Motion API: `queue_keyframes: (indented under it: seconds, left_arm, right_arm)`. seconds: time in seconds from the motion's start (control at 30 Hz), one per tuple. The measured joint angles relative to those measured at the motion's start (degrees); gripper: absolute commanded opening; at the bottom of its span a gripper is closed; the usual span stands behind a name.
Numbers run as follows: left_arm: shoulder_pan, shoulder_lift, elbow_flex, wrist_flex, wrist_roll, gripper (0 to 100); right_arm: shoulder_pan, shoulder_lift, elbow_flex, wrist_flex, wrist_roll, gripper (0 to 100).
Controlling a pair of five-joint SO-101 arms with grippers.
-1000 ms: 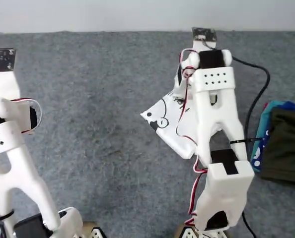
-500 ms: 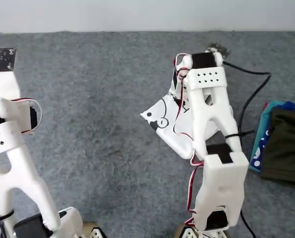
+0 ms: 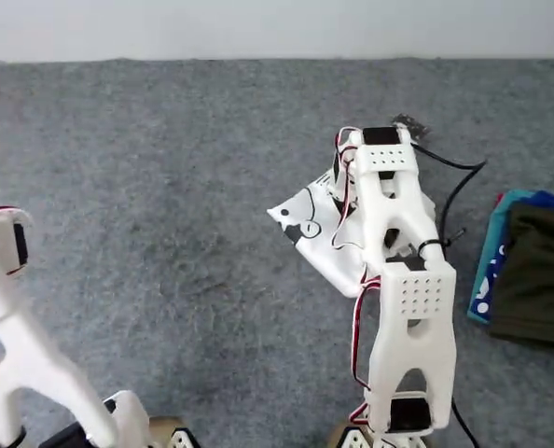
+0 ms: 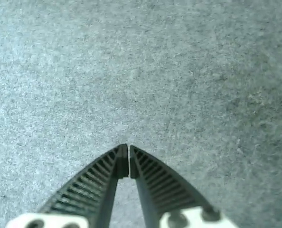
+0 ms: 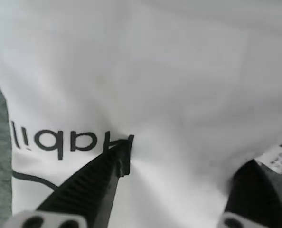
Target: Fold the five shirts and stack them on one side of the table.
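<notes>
Broad bare grey surface (image 3: pixel 165 187) across middle and far side, white shirt (image 3: pixel 305 229) with right arm (image 3: pixel 403 280) over it blocking right of centre, black cable (image 3: pixel 459 182) beside, folded shirt stack (image 3: pixel 529 271) at right edge.

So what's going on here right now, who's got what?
The right gripper is open, its fingers down on the white printed shirt, which lies flat to the right of the middle of the grey table. The left gripper is shut over bare table and holds nothing. A stack of folded shirts, a dark one on top, sits at the right edge of the high view.
</notes>
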Motion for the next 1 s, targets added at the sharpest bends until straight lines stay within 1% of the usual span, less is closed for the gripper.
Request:
queue_keyframes:
  seconds: [0.07, 0.17, 0.2, 0.23, 0.4, 0.57, 0.7, 0.87, 1.0]
  left_arm:
    - [-0.5, 0.0, 0.0, 0.0, -0.4, 1]
    - [-1.4, 0.0, 0.0, 0.0, -0.4, 1]
    - [-1.5, 0.0, 0.0, 0.0, -0.4, 1]
    - [-1.7, 0.0, 0.0, 0.0, -0.4, 1]
    - [-1.7, 0.0, 0.0, 0.0, -0.4, 1]
    - [-1.7, 0.0, 0.0, 0.0, -0.4, 1]
    - [-1.7, 0.0, 0.0, 0.0, -0.4, 1]
    - [-1.7, 0.0, 0.0, 0.0, -0.4, 1]
    - [-1.7, 0.0, 0.0, 0.0, -0.4, 1]
  right_arm:
    - [0.2, 0.8, -0.6, 0.0, 1.1, 15.3]
    - [1.6, 0.8, -0.1, 0.1, 3.3, 1.8]
    - [1.8, 0.8, 0.0, 0.1, 4.6, 0.2]
    - [2.1, 0.8, 0.0, 0.1, 6.0, 2.1]
    - [3.4, -0.2, 0.1, 0.4, 14.4, 0.9]
    - [3.5, -4.0, 0.3, 3.9, 23.5, 0.9]
    - [4.2, -11.2, 0.4, 9.7, 29.9, 0.9]
    - [7.4, -21.1, 0.4, 17.2, 38.4, 0.9]
    - [12.4, -29.5, 2.4, 17.4, 46.5, 0.9]
